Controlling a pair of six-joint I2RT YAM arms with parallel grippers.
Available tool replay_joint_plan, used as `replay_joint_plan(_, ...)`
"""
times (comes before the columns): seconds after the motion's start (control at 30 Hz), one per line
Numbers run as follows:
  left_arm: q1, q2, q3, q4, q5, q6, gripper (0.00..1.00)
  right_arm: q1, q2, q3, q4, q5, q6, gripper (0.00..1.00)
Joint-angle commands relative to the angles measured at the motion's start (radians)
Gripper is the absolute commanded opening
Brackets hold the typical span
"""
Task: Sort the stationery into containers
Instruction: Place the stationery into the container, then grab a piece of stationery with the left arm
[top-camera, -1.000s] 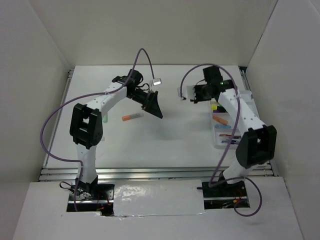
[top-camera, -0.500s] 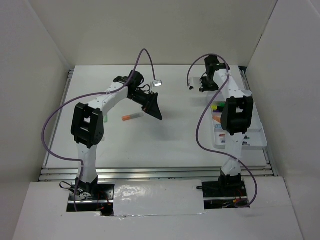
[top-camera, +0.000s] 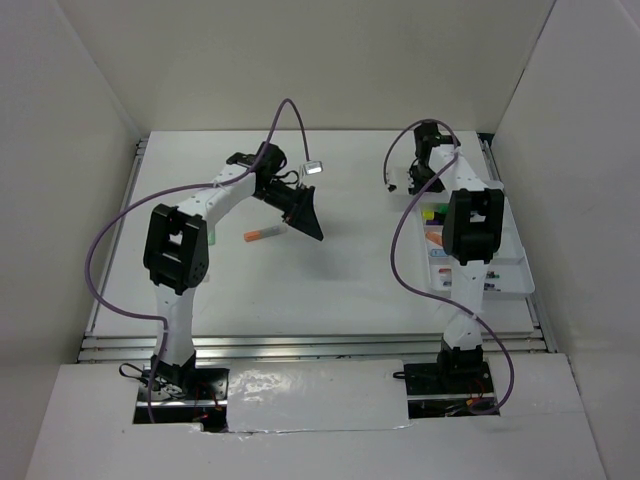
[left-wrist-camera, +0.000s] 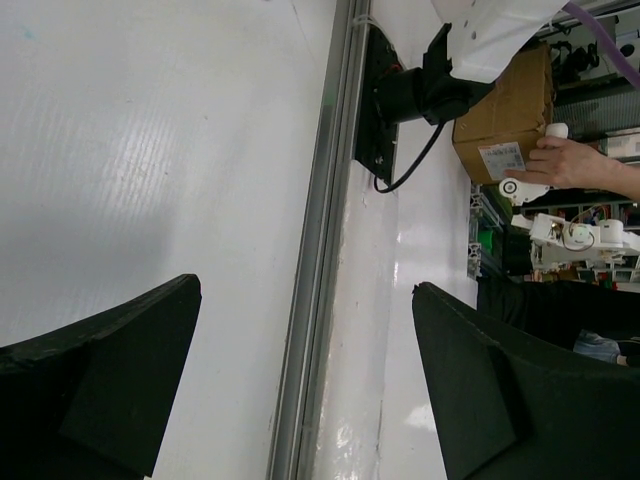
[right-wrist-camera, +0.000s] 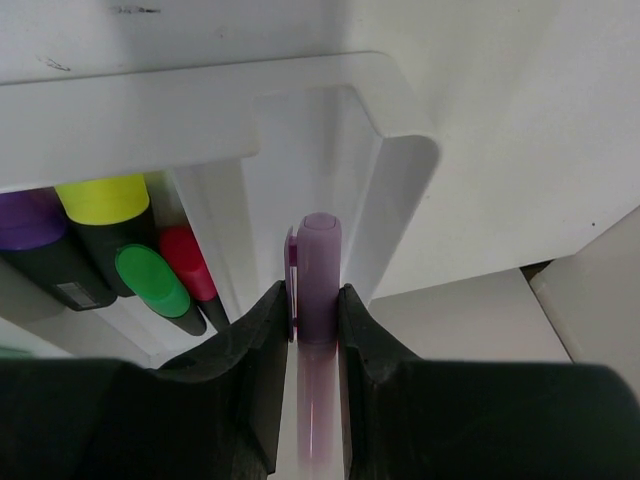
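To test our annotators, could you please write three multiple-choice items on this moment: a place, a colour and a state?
1. The left gripper is: A open, empty; B shut on a pen; C shut, empty.
2. The lilac marker is: A in the left gripper; B held in the right gripper, over the tray; C flat inside the tray.
3. The cap beside the purple cap is: A blue; B yellow; C white.
Answers: 1 A, jaws wide apart, nothing between; 2 B, its fingers clamp it; 3 B, the yellow cap sits next to it.
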Motion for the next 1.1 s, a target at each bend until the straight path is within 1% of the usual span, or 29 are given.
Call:
replay_joint_plan(0.0,0.012,0.009,0.037,0.022,0.017,-0.003,0.99,-0.005,-0.027,0.000,0.049,0.047,-0.053,0.26)
replay_joint_plan(0.03,0.015,0.004,0.026,0.037,0.007,-0.014,0.99,-0.002,-0.029,-0.008,0.072,0.056,-0.053,0.29)
replay_joint_plan(0.07,0.018,-0.003,0.020,0.052,0.003,-0.035,0.99,0.000,-0.033,-0.028,0.080,0.065,-0.051,0.38)
replay_joint_plan(0.17,0.046,-0.034,-0.001,0.112,-0.043,-0.089,0.99,0.003,-0.044,-0.055,0.106,0.067,-0.055,0.50)
replay_joint_plan(0.27,0.080,-0.072,-0.006,0.169,-0.123,-0.132,0.99,0.005,-0.041,-0.052,0.102,0.078,-0.053,0.50)
replay_joint_plan(0.3,0.100,-0.109,-0.012,0.193,-0.164,-0.171,0.99,0.005,-0.043,-0.051,0.102,0.078,-0.051,0.50)
replay_joint_plan(0.33,0.107,-0.133,-0.015,0.230,-0.272,-0.173,0.99,0.006,-0.049,-0.051,0.100,0.074,-0.051,0.50)
replay_joint_plan(0.37,0.120,-0.202,-0.024,0.250,-0.328,-0.167,0.99,0.006,-0.053,-0.051,0.102,0.071,-0.050,0.49)
replay_joint_plan(0.4,0.136,-0.257,-0.087,0.291,-0.385,-0.166,0.99,0.011,-0.062,-0.048,0.100,0.068,-0.047,0.49)
replay_joint_plan(0.43,0.144,-0.314,-0.145,0.415,-0.493,-0.163,0.99,0.012,-0.084,-0.046,0.102,0.056,-0.038,0.49)
replay_joint_plan(0.47,0.150,-0.442,-0.264,0.483,-0.544,-0.144,0.99,0.020,-0.096,-0.040,0.100,0.045,-0.032,0.49)
replay_joint_plan(0.5,0.149,-0.512,-0.317,0.547,-0.598,-0.135,0.99,0.025,-0.113,-0.037,0.100,0.030,-0.027,0.49)
replay_joint_plan(0.53,0.147,-0.548,-0.352,0.592,-0.691,-0.105,0.99,0.029,-0.150,-0.036,0.105,-0.002,-0.018,0.48)
replay_joint_plan(0.57,0.150,-0.563,-0.356,0.561,-0.727,-0.100,0.99,0.032,-0.173,-0.033,0.106,-0.019,-0.013,0.48)
replay_joint_plan(0.6,0.153,-0.547,-0.330,0.512,-0.755,-0.075,0.99,0.032,-0.215,-0.036,0.112,-0.039,-0.009,0.48)
replay_joint_plan(0.63,0.161,-0.525,-0.309,0.447,-0.749,-0.034,0.99,0.037,-0.240,-0.043,0.122,-0.080,0.010,0.48)
replay_joint_plan(0.67,0.176,-0.469,-0.275,0.304,-0.673,0.083,0.99,0.040,-0.263,-0.048,0.126,-0.103,0.025,0.48)
replay_joint_plan(0.73,0.190,-0.421,-0.274,0.226,-0.648,0.141,0.99,0.043,-0.337,-0.065,0.129,-0.178,0.082,0.48)
replay_joint_plan(0.77,0.209,-0.399,-0.290,0.226,-0.648,0.147,0.99,0.048,-0.363,-0.074,0.129,-0.183,0.106,0.48)
replay_joint_plan(0.8,0.216,-0.398,-0.340,0.250,-0.655,0.152,0.99,0.057,-0.416,-0.083,0.128,-0.229,0.176,0.48)
replay_joint_plan(0.83,0.221,-0.401,-0.369,0.281,-0.669,0.173,0.99,0.064,-0.443,-0.103,0.120,-0.254,0.214,0.48)
replay_joint_plan(0.87,0.223,-0.410,-0.427,0.342,-0.721,0.189,0.99,0.072,-0.466,-0.111,0.108,-0.302,0.247,0.48)
replay_joint_plan(0.93,0.219,-0.392,-0.455,0.375,-0.757,0.237,0.99,0.101,-0.544,-0.140,0.068,-0.350,0.353,0.48)
replay_joint_plan(1.0,0.216,-0.352,-0.451,0.379,-0.790,0.256,0.94,0.129,-0.623,-0.187,0.051,-0.431,0.463,0.48)
replay_joint_plan(1.03,0.219,-0.300,-0.436,0.367,-0.790,0.279,0.88,0.136,-0.650,-0.210,0.051,-0.459,0.496,0.49)
replay_joint_plan(1.07,0.224,-0.278,-0.404,0.355,-0.786,0.290,0.84,0.144,-0.676,-0.238,0.054,-0.508,0.527,0.49)
